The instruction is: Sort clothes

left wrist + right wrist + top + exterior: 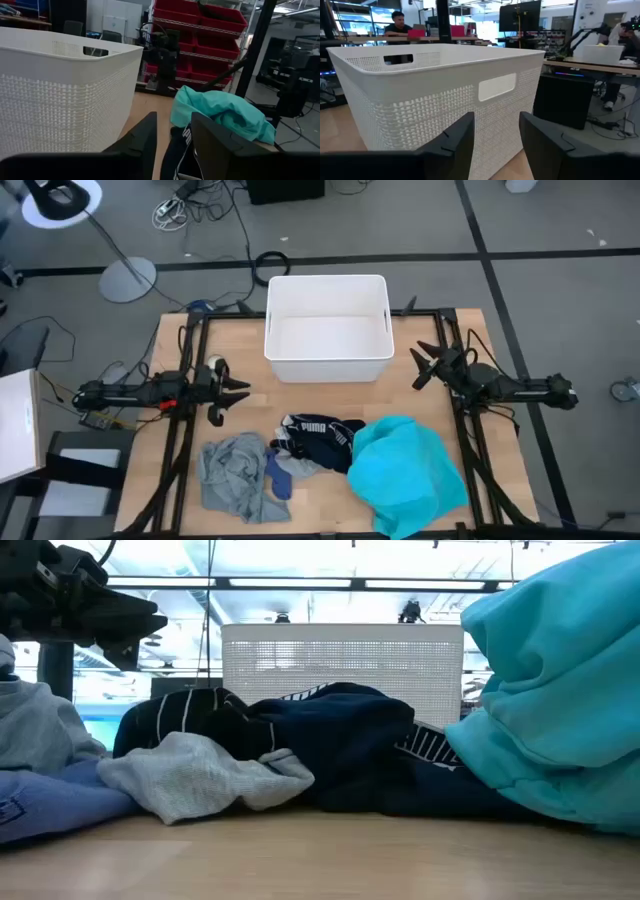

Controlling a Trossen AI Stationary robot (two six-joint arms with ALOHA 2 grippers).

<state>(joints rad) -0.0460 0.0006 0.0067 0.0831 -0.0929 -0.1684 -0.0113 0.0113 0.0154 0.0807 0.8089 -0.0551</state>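
The clothes lie in a row along the table's near edge: a grey shirt point(232, 476) at the left, small blue and grey socks point(280, 472), a navy-black garment with white lettering point(318, 442) in the middle, and a large turquoise garment point(410, 474) at the right. In the low view the grey sock point(200, 776) lies in front of the navy one point(330, 740). My left gripper point(243, 392) is open and empty above the table's left side. My right gripper point(420, 368) is open and empty, right of the white bin point(328, 328).
The white bin point(420, 100) stands at the table's far middle, between both grippers. Bare wood lies between the bin and the clothes. A person sits at a desk in the room beyond, in the right wrist view point(397, 22). Red shelves point(200, 40) stand behind the table.
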